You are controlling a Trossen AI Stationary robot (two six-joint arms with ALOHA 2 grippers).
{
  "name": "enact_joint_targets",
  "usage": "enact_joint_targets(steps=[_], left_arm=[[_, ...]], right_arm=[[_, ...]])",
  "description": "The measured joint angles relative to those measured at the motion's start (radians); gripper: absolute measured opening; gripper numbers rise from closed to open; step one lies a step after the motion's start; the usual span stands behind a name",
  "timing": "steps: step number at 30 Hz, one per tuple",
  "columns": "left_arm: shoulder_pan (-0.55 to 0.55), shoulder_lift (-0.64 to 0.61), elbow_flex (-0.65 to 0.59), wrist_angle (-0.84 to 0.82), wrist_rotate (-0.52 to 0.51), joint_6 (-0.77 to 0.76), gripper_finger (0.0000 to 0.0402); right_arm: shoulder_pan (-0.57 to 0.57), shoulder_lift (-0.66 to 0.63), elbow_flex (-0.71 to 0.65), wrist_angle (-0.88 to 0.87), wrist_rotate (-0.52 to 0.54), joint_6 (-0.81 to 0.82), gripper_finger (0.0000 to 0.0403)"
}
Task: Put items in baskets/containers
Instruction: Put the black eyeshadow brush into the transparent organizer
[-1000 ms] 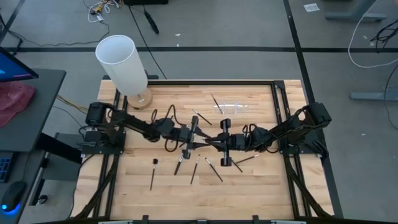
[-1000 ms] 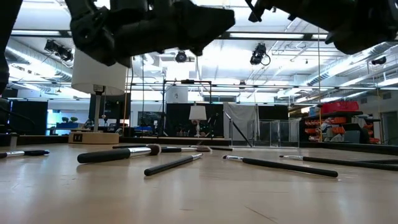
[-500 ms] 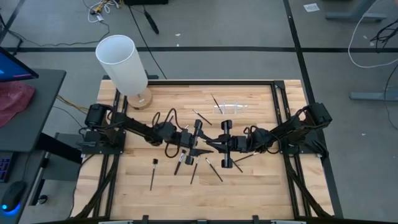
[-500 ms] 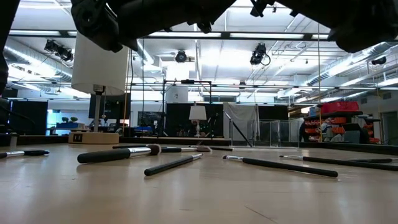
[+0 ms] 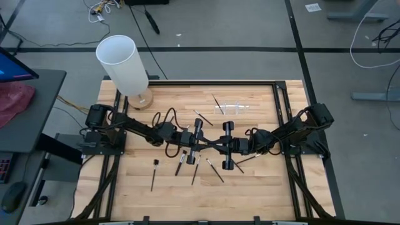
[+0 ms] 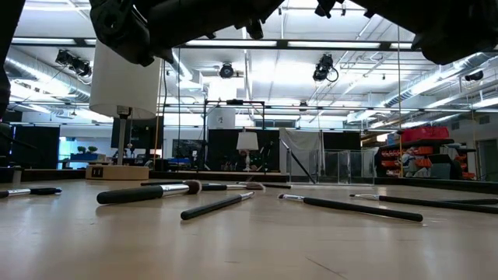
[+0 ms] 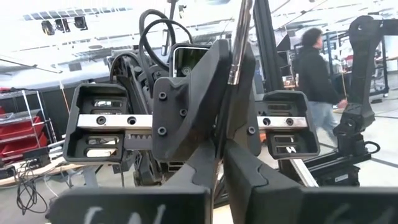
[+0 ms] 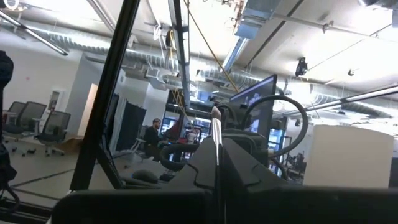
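From above I barely see the clear holder (image 5: pixel 234 107) at the desk's (image 5: pixel 250 187) far edge. The left gripper (image 5: pixel 201 149) and right gripper (image 5: pixel 219 147) meet mid-desk, both clamped on one brush (image 7: pixel 239 43). Loose brushes (image 5: pixel 215 170) lie nearby. A person (image 7: pixel 317 81) blurs past behind.

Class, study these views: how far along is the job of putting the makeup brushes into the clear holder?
Done: one brush, leaning in the clear holder. In hand: one brush, gripped mid-table by both the left pincer and the right pincer. Left: at least five loose brushes lying on the table, plus one near the holder.
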State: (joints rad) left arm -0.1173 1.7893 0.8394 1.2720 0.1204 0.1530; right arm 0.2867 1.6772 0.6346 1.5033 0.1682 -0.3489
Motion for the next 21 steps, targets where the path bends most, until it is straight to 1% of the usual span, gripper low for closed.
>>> enact_joint_targets(steps=[5, 10, 14, 17, 21], left_arm=[[0.000, 0.000, 0.000, -0.003, 0.010, 0.000, 0.0016], [-0.001, 0.000, 0.000, -0.028, 0.015, 0.001, 0.0010], [-0.001, 0.000, 0.000, -0.052, 0.014, -0.001, 0.0013], [0.000, 0.000, 0.000, -0.053, 0.015, -0.007, 0.0035], [-0.001, 0.000, 0.000, -0.043, 0.034, -0.010, 0.0079]], right_arm=[[0.012, 0.000, 0.000, -0.017, 0.025, -0.009, 0.0007], [0.044, -0.001, 0.000, -0.048, 0.094, -0.033, 0.0007], [0.079, 0.000, 0.000, -0.057, 0.159, -0.086, 0.0007], [0.087, 0.000, 0.000, -0.058, 0.183, -0.102, 0.0007], [0.089, 0.000, -0.002, -0.063, 0.180, -0.095, 0.0007]])
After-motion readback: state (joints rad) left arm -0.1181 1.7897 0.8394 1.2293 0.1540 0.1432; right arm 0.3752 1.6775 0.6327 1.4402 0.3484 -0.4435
